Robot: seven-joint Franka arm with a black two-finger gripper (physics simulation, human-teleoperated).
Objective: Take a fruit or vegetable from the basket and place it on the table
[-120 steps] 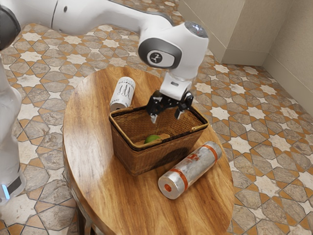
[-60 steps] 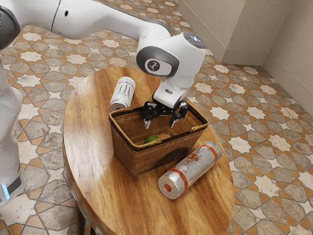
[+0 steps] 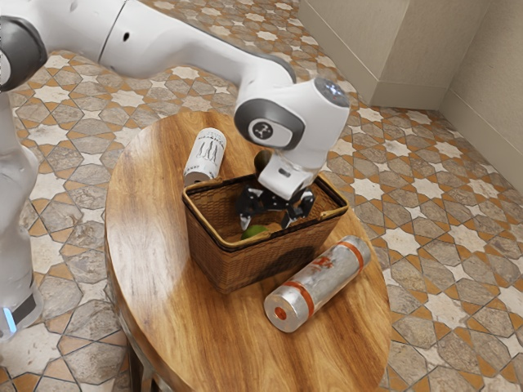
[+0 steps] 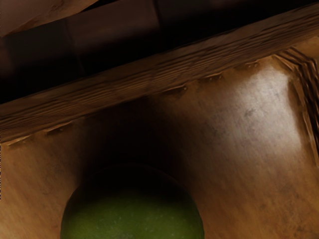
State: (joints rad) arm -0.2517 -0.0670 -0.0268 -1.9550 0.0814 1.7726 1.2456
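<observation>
Exterior view: one white arm, entering from the view's upper left, its black two-finger gripper (image 3: 266, 219) angled down into the mouth of your basket. Jaws: open, the two fingers standing apart, with nothing clamped between them.

Item, one wicker basket (image 3: 237, 268), rectangular, brown, woven, with a paler rim; upright on the round wooden table (image 3: 147, 269).

Item, one green fruit (image 3: 255, 232), rounded; your target lies inside the basket, low down, toward the side nearest the exterior camera, close beneath the fingertips. Whether a fingertip touches it, you cannot tell from here.

Item, one white can (image 3: 205, 155), printed with dark figures; on the table just outside the basket, on the side away from the exterior camera.

Item, one silvery cylinder (image 3: 319, 283) with orange-red bands and a matching mark on its end; lying on its side along the basket's near side, toward the exterior view's right.

Item, one dark brown rounded object (image 3: 262, 159), partly hidden behind the hand; kind uncertain.

Wrist view: for your reference, the same fruit, smooth and finely speckled, its upper part in deep shadow; it sits on the basket's brown floor (image 4: 239, 119), apart from the woven wall that runs past it
</observation>
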